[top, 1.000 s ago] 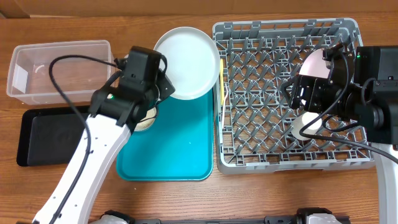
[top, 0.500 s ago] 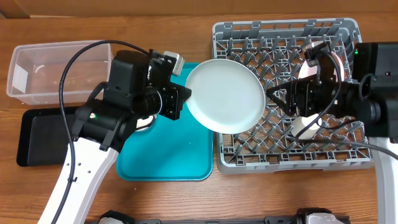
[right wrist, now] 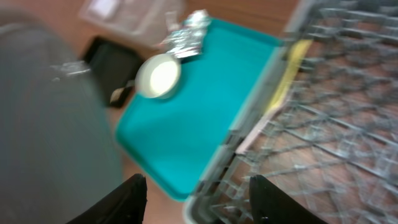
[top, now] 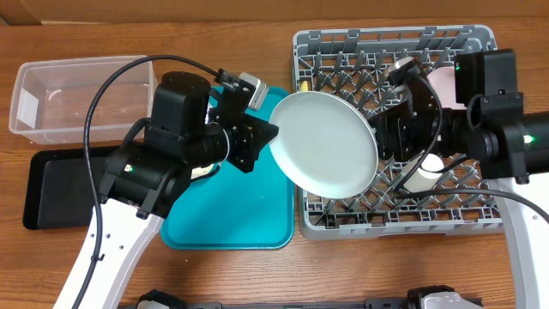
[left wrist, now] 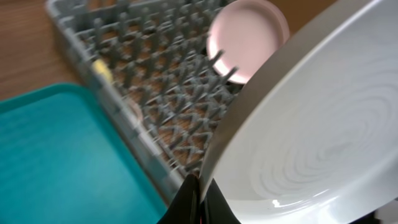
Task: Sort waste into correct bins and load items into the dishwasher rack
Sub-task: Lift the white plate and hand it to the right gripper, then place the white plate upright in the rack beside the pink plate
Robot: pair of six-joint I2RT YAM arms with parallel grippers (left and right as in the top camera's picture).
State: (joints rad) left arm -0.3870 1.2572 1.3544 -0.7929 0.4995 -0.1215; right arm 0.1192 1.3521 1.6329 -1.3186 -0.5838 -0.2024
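Carrying the pale grey plate (top: 330, 146), the left gripper (top: 273, 137) is clamped on the plate's near rim; the left wrist view shows its fingertips closed on that edge. A second ago the plate hung over the far end of the teal tray (top: 232, 215). Half a second ago it was crossing the rack's left wall. It now hangs beyond the left jaws, tilted over the left half of the dishwasher rack (top: 480, 43) and not yet seated among the pegs.

The right gripper (top: 386, 137) has moved in to the plate's far rim. Its fingers stand well apart with nothing between them, and in the right wrist view the plate's grey underside fills the space just left of them.

Judgement: the plate is in transfer. The right arm appears placed to steady or receive it, but no contact can be confirmed.

Behind the right jaws, the pinkish-white plate (top: 439, 81) stands in the rack. The white cup (top: 425, 172) is also in the rack, just below them.

Outstanding items:
- The foil wrapper (right wrist: 186, 31) and small bowl (right wrist: 158, 74) lie on or beside the teal tray, behind the left jaws.
- The yellow utensil (top: 303, 87) lies along the rack's left wall.
- The clear tub (top: 26, 94) and black tray (top: 51, 189) sit well to the left.
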